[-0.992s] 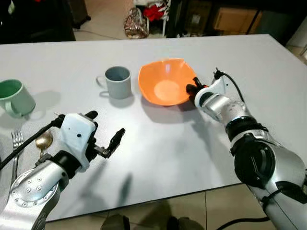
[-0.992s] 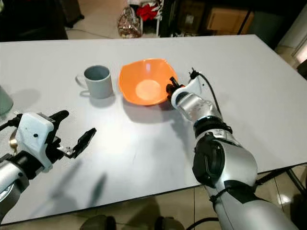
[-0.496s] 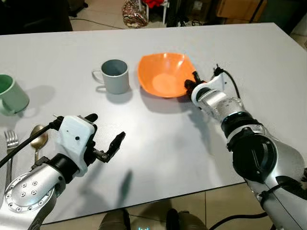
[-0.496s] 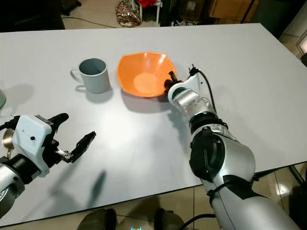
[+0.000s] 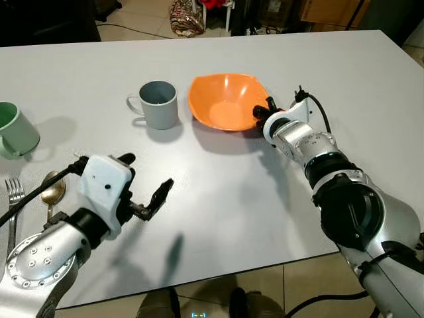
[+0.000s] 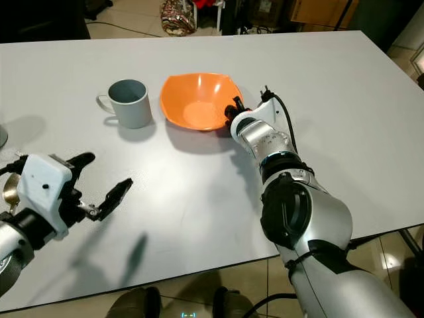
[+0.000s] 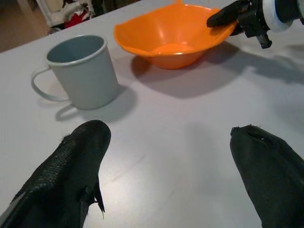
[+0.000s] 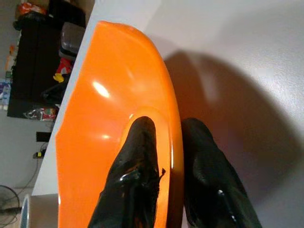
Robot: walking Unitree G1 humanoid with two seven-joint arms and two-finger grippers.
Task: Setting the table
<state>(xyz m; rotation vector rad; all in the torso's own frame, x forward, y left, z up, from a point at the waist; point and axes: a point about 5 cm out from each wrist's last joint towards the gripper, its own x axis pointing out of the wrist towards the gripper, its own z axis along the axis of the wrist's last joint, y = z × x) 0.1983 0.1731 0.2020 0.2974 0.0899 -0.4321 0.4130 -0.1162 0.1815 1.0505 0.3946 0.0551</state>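
Here the right gripper [image 5: 267,115] pinches the rim of the orange bowl [image 5: 226,101] on the white table [image 5: 218,199].

1 black finger lies inside the glossy, wavy-edged bowl and 1 outside, closed tight on its thin wall at the side nearest the robot's right. Just left of the bowl stands a matte grey mug [image 5: 158,105], handle turned away from it. Well left of the bowl sit a green mug [image 5: 16,130], a fork [image 5: 13,202] and a gold spoon [image 5: 52,190]. The left gripper [image 5: 147,184] hovers near the table's front, its 2 rough-textured fingers spread wide, holding nothing.
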